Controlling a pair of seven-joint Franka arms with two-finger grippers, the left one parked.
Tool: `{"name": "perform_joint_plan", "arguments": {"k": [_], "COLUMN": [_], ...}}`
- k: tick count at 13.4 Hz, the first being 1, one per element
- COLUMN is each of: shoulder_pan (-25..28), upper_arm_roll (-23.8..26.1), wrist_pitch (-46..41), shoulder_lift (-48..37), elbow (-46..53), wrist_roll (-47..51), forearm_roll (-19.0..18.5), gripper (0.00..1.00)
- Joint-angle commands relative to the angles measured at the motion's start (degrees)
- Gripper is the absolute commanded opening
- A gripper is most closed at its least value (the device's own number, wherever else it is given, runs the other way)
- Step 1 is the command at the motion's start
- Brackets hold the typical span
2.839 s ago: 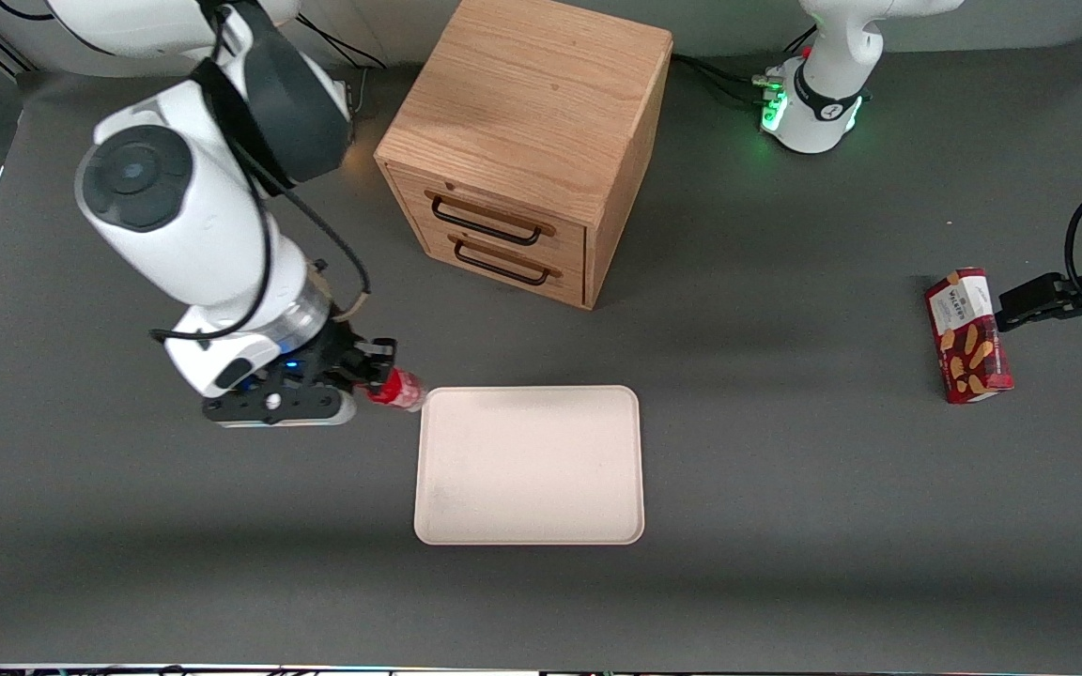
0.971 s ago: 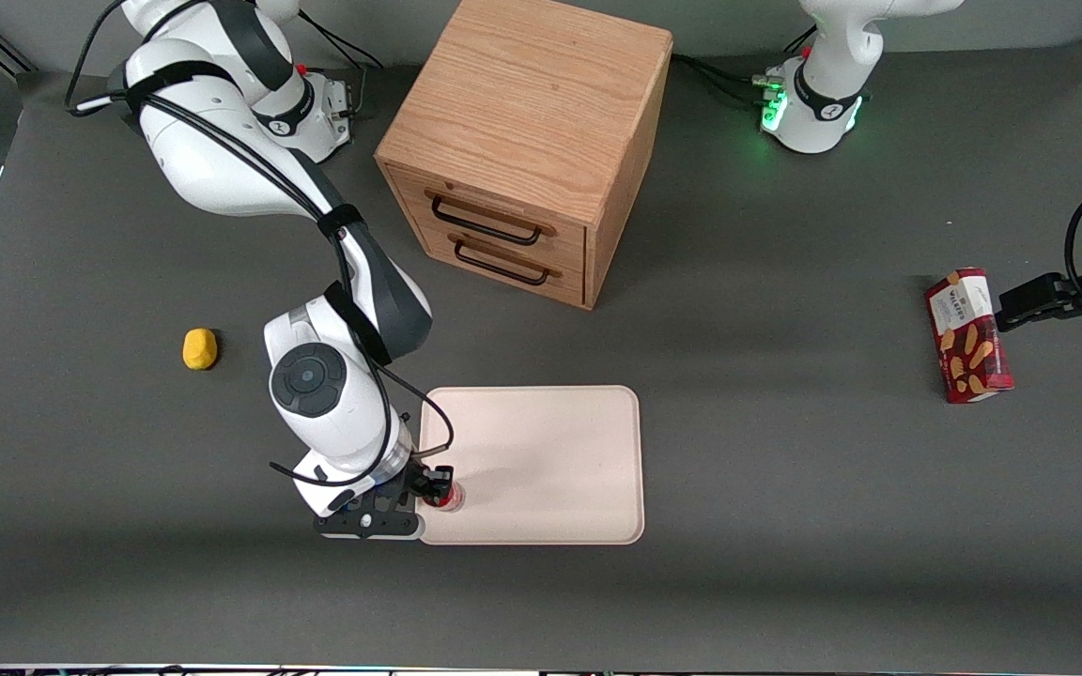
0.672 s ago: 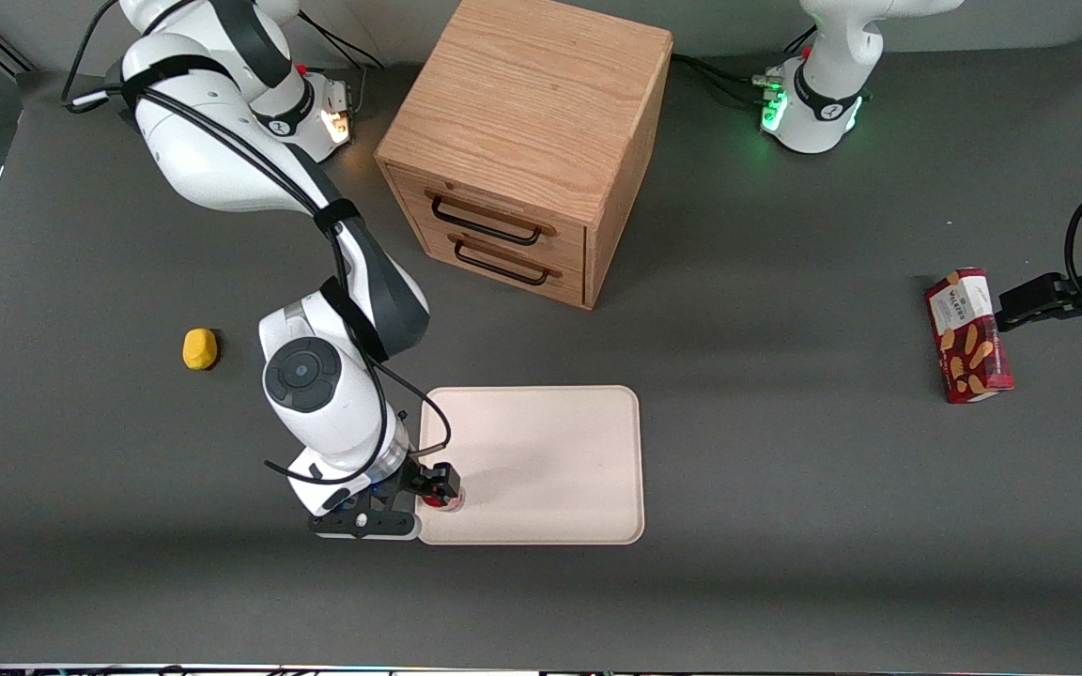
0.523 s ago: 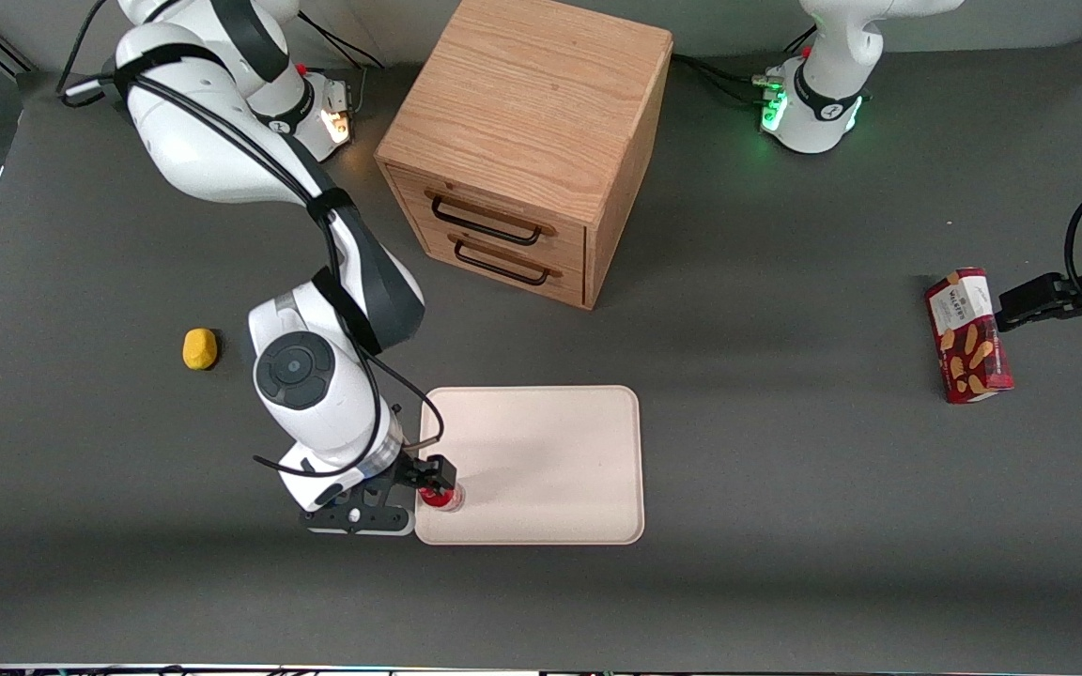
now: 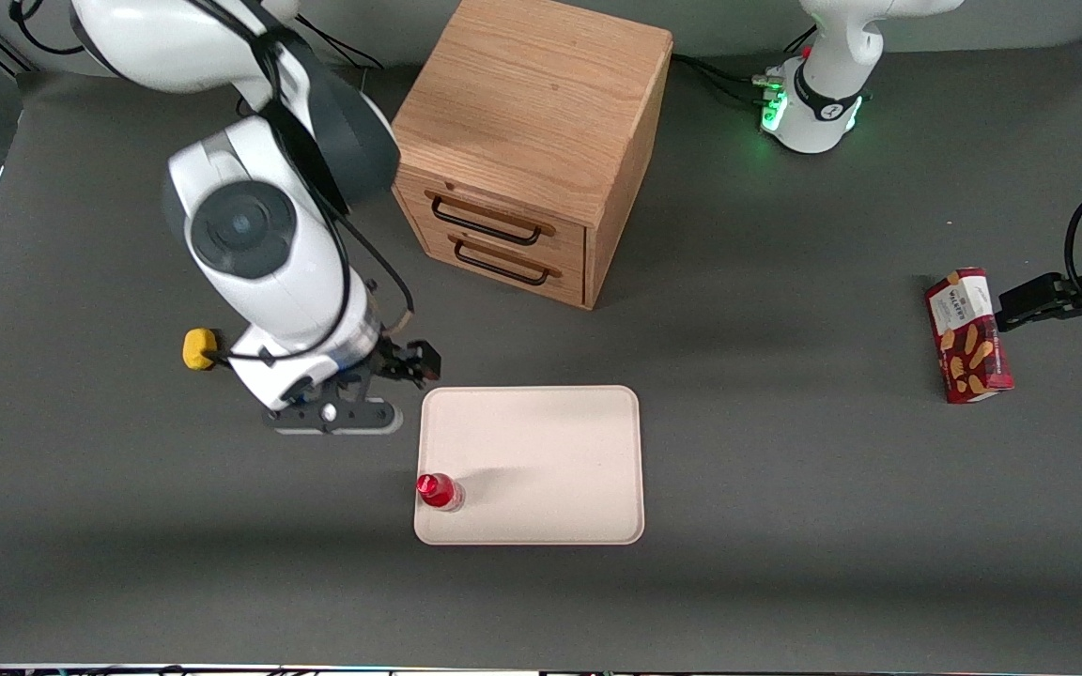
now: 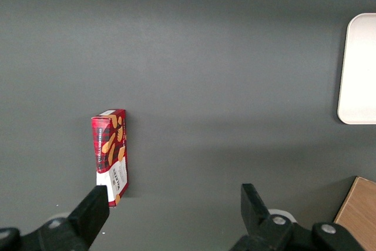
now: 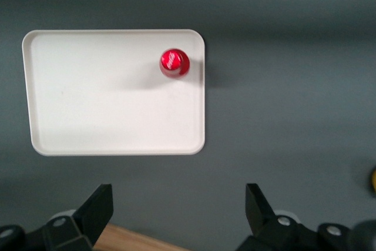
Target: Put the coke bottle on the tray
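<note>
Coke bottle (image 5: pixel 437 490): stands upright on the tray, in the corner nearest the front camera at the working arm's end, just inside the rim; nearer the front camera than the tool and clear of it. The red cap faces straight up in the right wrist view (image 7: pixel 174 62).

Tray (image 5: pixel 541 460): flat on the bench, nearer the front camera than the tool; nothing else rests on it.

Handling, judged: the bottle appears small, light and rigid, with a narrow base, so it would tip at a sideways knock. The clear lower body looks smooth and may slip; the labelled middle of the body, taken from above with a finger on each side, appears the soundest hold. The rim close beside it leaves little room for a finger on that side.

Tool (image 5: pixel 419 361): released, fingers spread and holding nothing; raised above the bench just outside the tray's farther corner.

Task status, judged: placement appears complete.

Yellow object (image 5: pixel 198 348): on the bench, beside the tool toward the working arm's end.

Snack box (image 5: pixel 967 335): well apart, toward the parked arm's end of the bench.

Wooden drawer cabinet (image 5: pixel 527 150): farther from the front camera than the tool, both drawers closed.
</note>
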Motion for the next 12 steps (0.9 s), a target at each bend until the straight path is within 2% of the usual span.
{"name": "perform_joint_plan", "arguments": {"k": [1,3,6,7,10,12], "shoulder_pan": [-0.5,-1.0,-4.8,-6.5,-8.9,-10.7], "upper_arm_roll": [0.2,-0.4,-1.5,-2.9,-13.1,-16.4], "wrist_pitch": [-5.1,-8.5,-10.1,-10.1,-9.5,-7.9], "shoulder_lift": [-5.1,-8.4,-13.2,-16.1,-22.4,-25.4], "elbow": [-0.8,-1.1,-3.9,-6.8,-14.3,-19.1], "wrist_roll": [0.2,-3.4,-11.3,-15.1,-25.8,-31.7], "forearm_roll": [-1.0,-1.0,-0.3,1.7,10.6,12.6], "gripper": [1.00,1.00,1.00,1.00,1.00,1.00]}}
